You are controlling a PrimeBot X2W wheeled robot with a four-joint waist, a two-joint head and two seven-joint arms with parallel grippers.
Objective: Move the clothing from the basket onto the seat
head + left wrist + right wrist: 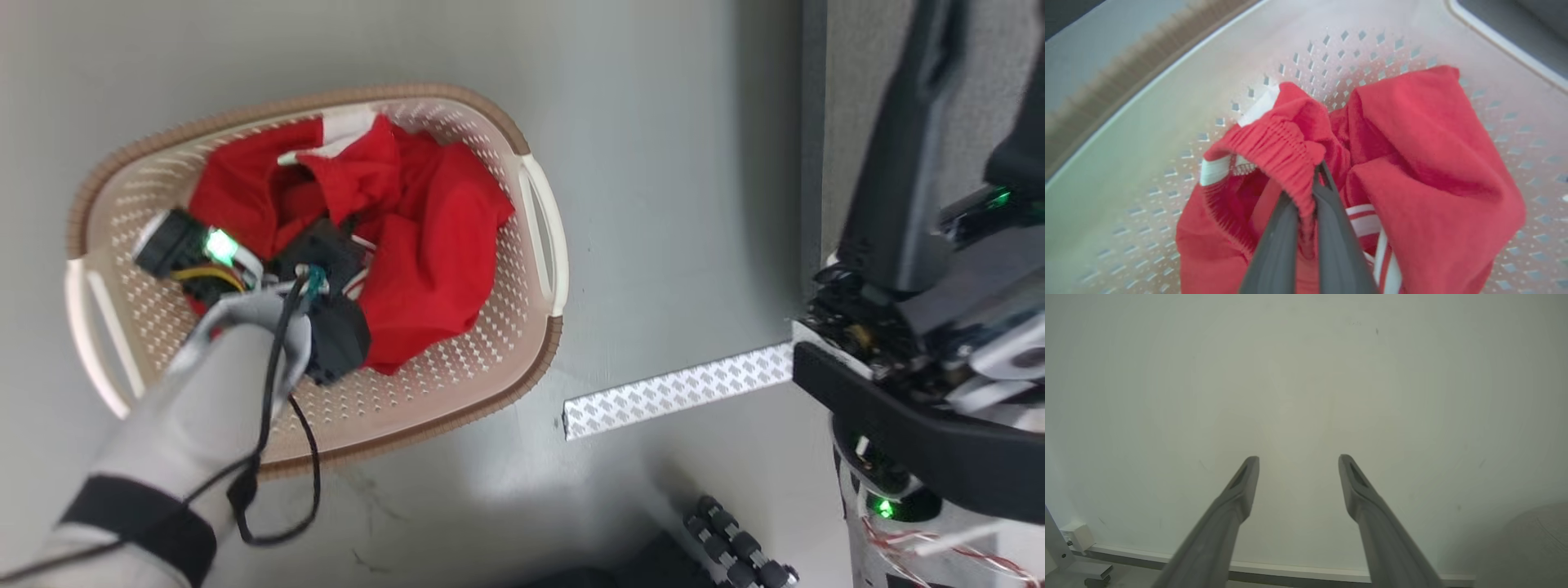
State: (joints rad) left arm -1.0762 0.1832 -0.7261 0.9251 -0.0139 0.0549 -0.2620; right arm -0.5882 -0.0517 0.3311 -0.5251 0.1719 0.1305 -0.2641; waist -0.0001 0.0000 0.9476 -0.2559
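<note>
The cream basket (535,208) with its brown rim stands on the floor at the left of the head view. Bright red clothing (433,237) with white trim lies bunched inside it. My left arm reaches down into the basket. In the left wrist view my left gripper (1316,173) is shut on the gathered elastic waistband of a red garment (1286,143), with white stripes (1367,222) just beside the fingers. My right gripper (1298,459) is open and holds nothing, facing a pale wall. A grey fabric surface, seemingly the seat (845,82), shows at the head view's top right.
A white patterned strip (678,390) lies on the grey floor right of the basket. My own base with small rollers (735,547) sits at the bottom. The right wrist view shows a skirting board (1290,573) and a small white box (1077,535).
</note>
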